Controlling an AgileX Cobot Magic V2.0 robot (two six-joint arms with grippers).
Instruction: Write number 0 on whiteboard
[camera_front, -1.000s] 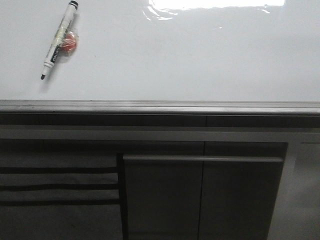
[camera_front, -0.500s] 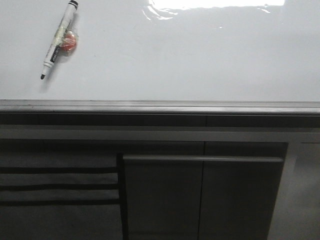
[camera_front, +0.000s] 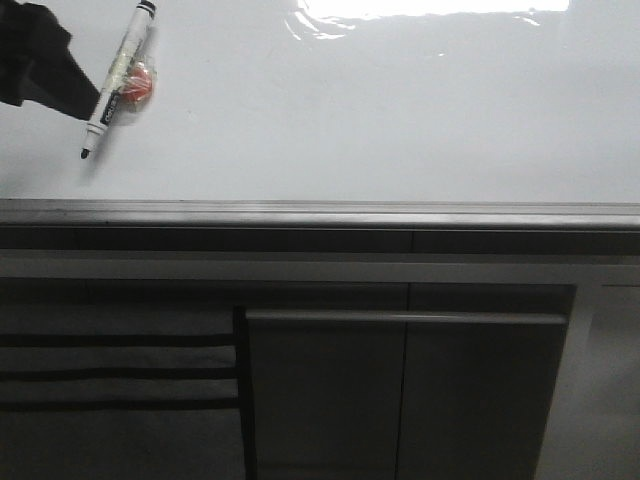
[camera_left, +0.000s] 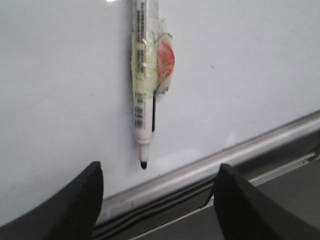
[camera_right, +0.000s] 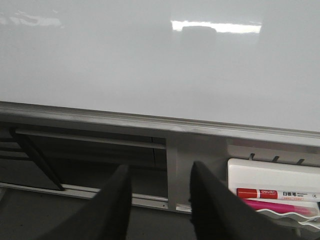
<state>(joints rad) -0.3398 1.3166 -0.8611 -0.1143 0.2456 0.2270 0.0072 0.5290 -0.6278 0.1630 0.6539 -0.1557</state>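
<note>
The whiteboard (camera_front: 380, 110) is a glossy white board with glare and a grey edge strip (camera_front: 320, 213); no number 0 shows on it. An uncapped black-tipped marker pen (camera_front: 120, 75) lies on it at the far left, with yellowish tape and a red round piece (camera_front: 140, 85) stuck to its barrel. My left gripper (camera_front: 45, 65) shows as a dark shape just left of the pen. In the left wrist view the whiteboard (camera_left: 60, 75) fills most of the frame, and my left gripper (camera_left: 157, 200) is open and empty, with the pen (camera_left: 144, 90) ahead between the fingers. My right gripper (camera_right: 160, 205) is open and empty, in front of the whiteboard (camera_right: 150, 60) edge.
Dark grey cabinet panels (camera_front: 400, 390) sit below the board's edge strip. A white tray (camera_right: 272, 175) with a red marker (camera_right: 270, 193) and a pink marker hangs below the board, beside my right gripper.
My left gripper has come into the front view at the upper left, beside the pen. The pen has not moved.
</note>
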